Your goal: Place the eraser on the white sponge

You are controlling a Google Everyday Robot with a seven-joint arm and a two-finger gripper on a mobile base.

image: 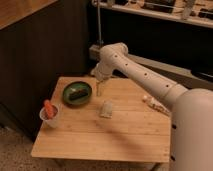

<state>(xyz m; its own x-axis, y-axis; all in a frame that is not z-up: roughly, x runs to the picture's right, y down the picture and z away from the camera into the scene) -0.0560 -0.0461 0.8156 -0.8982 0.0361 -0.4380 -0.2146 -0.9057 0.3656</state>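
From my feed I see a wooden table (125,142) with a dark cabinet front (40,50) behind its left side in the picture. A shelf of blurred clutter (160,9) runs along the top edge. On the table, a green bowl (66,91) sits toward the back left. In front of it, near the table's left corner, stands a white cup (52,120) with an orange carrot (48,107) sticking up out of it. A white tube (155,105) with coloured marks lies near the right edge, close to the robot's body (192,130).

The white arm (145,80) reaches in from the right and bends down at a big round joint above the table's back edge. The gripper (99,91) hangs down at a slant from it, just beside the right rim of the bowl. Nothing stands between the gripper and the bowl or the pad.

The eraser (79,93) lies inside the bowl, a dark oblong block a little left of the gripper and apart from it. The white sponge (106,109) lies flat on the bare wood, near the gripper on the side toward the camera and slightly right. So the gripper sits between the two.

I cannot tell whether the gripper is spread or pressed together; it reads as one thin pale stub. I also cannot tell whether its tip touches the wood. The robot's body is cut off by the right and bottom edges.
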